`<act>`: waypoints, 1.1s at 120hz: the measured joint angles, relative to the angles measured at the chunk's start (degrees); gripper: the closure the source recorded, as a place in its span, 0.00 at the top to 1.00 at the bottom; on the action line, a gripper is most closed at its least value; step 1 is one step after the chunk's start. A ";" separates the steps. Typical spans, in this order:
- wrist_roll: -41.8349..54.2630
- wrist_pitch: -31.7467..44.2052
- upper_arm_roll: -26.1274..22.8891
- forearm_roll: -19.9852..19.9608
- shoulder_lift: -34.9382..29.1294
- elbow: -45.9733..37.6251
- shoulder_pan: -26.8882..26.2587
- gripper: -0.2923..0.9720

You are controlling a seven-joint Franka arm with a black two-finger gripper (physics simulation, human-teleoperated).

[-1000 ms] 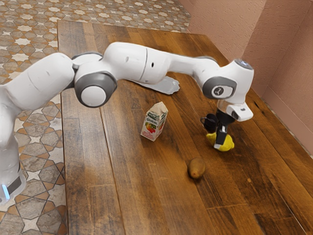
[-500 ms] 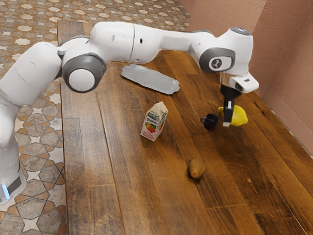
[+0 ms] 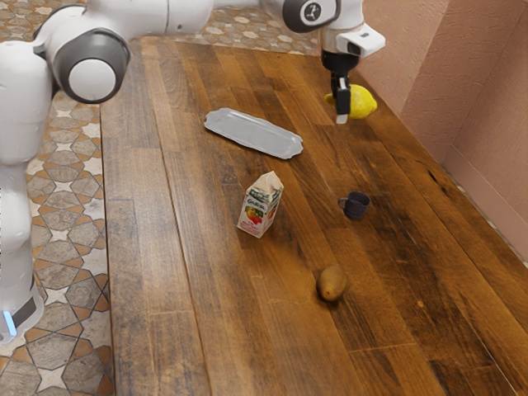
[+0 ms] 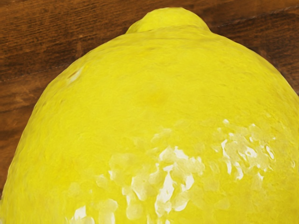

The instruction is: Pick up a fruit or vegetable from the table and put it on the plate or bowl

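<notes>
The black two-finger gripper, hanging from the white arm over the far end of the table, is pinching a bright yellow lemon between its fingers and holding it clear above the dark wooden plank table. In the wrist view the lemon is sitting directly under the hand, with wood grain behind it. The flat, oblong silver metal plate is lying toward the exterior view's left of the lemon and a little nearer the camera. Its long axis is running from upper left to lower right, which makes its lower-right end the nearer one. Bare boards are separating the two, so the path across is judged open. The pink textured wall is standing close on the exterior view's right. The white juice carton, the small dark cup and the brown oval kiwi are resting well apart from the plate, nearer the camera.
</notes>
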 joint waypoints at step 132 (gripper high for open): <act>0.57 -7.36 11.49 -0.88 1.72 -1.37 14.25 0.39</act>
